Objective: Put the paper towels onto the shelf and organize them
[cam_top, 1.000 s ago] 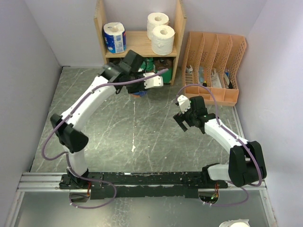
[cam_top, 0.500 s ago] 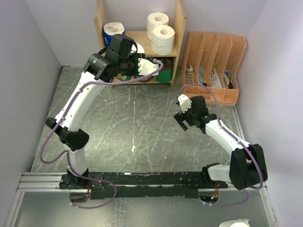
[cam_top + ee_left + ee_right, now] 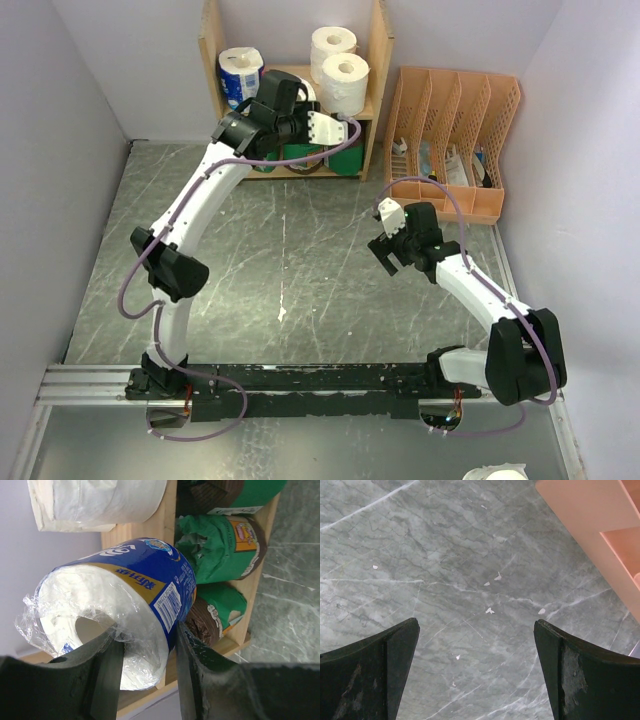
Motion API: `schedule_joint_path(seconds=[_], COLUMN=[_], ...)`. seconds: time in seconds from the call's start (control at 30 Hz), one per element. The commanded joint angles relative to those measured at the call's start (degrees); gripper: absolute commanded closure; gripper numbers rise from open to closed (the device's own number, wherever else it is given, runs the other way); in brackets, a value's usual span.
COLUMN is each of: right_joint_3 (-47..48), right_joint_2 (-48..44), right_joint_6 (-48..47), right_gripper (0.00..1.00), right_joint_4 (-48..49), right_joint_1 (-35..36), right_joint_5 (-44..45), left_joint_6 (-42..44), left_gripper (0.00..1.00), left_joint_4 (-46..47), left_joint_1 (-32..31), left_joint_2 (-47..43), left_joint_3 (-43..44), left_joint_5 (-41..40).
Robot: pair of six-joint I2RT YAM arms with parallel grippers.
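Paper towels are mostly up on the shelf, which stands at 12 o'clock on the grey marbled table. On its upper board, two white rolls sit upright toward the 3 o'clock end, one behind the other. A blue-and-white wrapped roll stands at the 9 o'clock end. On the lower tier, green-wrapped rolls stand packed upright, dark brown ends showing.

The left gripper is up at the shelf front, between those two upper groups. Its fingers are partway closed on the wall of a held roll, one inside the core. That roll is blue and white too, in crinkled clear wrap, with its hollow core turned toward the wrist camera. Whether it touches the board I cannot tell.

The right gripper hangs over the table at about 3 o'clock. Its jaws are spread wide with nothing between them and the marbled top below. Near it, at 2 o'clock, stands a peach file organizer, a corner of which shows in the right wrist view. One more white roll, the stray roll, peeks in at 5 o'clock, on the near side of the arm bases.
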Motion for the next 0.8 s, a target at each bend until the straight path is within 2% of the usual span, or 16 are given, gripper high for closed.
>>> schedule_joint_path(seconds=[0.0, 0.17, 0.2, 0.3, 0.43, 0.77], right_joint_3=[-0.47, -0.42, -0.41, -0.42, -0.32, -0.29], right_joint_2=[-1.69, -1.06, -0.88, -0.77, -0.18, 0.14], right_joint_6=[0.51, 0.40, 0.41, 0.53, 0.54, 0.51], right_gripper=[0.01, 0.01, 0.01, 0.02, 0.02, 0.02], right_joint_4=[0.26, 0.32, 0.32, 0.57, 0.73, 0.58], right_joint_1=[-0.59, -0.76, -0.74, -0.73, -0.76, -0.75], right_joint_5=[-0.42, -0.39, -0.37, -0.07, 0.22, 0.05], left_joint_6=[0.71, 1.04, 1.00, 0.38, 0.72, 1.49], left_gripper=[0.93, 0.90, 0.86, 0.65, 0.49, 0.45], left_joint_4=[7.33, 10.27, 10.68, 14.70, 16.20, 15.11], left_joint_1=[1.02, 2.09, 2.11, 2.15, 1.64, 1.15], left_joint_2=[0.23, 0.52, 0.61, -0.13, 0.06, 1.83], left_joint_3=[3.65, 1.91, 1.74, -0.70, -1.71, -0.96], left_joint_5=[-2.04, -3.03, -3.30, -4.54, -5.74, -5.52])
